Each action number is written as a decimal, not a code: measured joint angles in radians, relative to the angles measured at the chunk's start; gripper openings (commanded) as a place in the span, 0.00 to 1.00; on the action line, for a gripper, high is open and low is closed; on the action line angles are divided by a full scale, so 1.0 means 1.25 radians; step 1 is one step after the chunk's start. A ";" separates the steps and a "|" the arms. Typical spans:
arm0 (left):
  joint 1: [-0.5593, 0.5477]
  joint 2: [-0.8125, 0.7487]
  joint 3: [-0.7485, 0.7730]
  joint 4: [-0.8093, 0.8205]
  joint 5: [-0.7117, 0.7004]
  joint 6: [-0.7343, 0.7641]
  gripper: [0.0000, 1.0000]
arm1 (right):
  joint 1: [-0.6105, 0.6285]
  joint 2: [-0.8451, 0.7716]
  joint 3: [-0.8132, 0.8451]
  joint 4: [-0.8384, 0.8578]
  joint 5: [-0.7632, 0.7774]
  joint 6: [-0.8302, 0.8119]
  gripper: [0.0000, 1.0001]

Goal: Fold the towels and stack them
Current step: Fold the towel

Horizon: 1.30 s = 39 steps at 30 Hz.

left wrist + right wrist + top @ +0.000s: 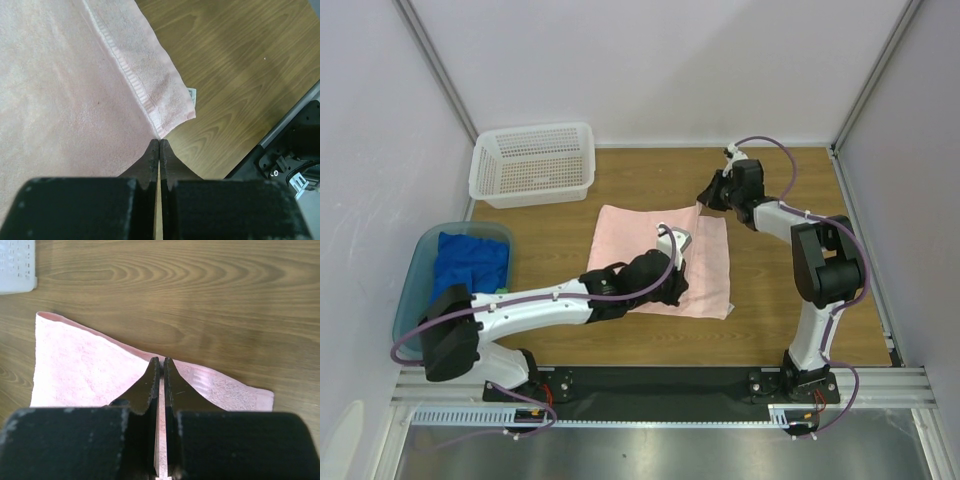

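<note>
The pink towel [640, 250] lies in the middle of the desk [800, 300] with one edge held up, one layer already turned over another, so the step in hand looks like its folding. The right hand [160, 360] is clenched at the towel's far corner on the right arm's side, and pink shows in the slit between its fingers, so it seems to be pinching the cloth. The left hand [159, 141] is clenched too, tips well above the desk over the towel's hemmed side edge; whether cloth is caught there, I cannot tell. The blue towel [470, 262] sits bunched in the tub [415, 290], well apart from the pink towel on the left arm's side. The next move probably calls for both hands carrying their edge across the pink towel together, level, so the layers meet squarely.
</note>
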 measured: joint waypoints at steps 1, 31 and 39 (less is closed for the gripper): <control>-0.002 0.008 0.007 0.001 0.001 0.002 0.00 | -0.004 0.000 -0.004 0.002 -0.002 0.000 0.00; -0.033 0.010 0.079 -0.007 -0.050 0.049 0.00 | -0.018 -0.113 -0.017 0.019 -0.023 -0.021 0.00; -0.033 -0.014 0.079 -0.003 -0.070 0.049 0.00 | -0.018 -0.113 -0.017 0.017 -0.015 -0.021 0.00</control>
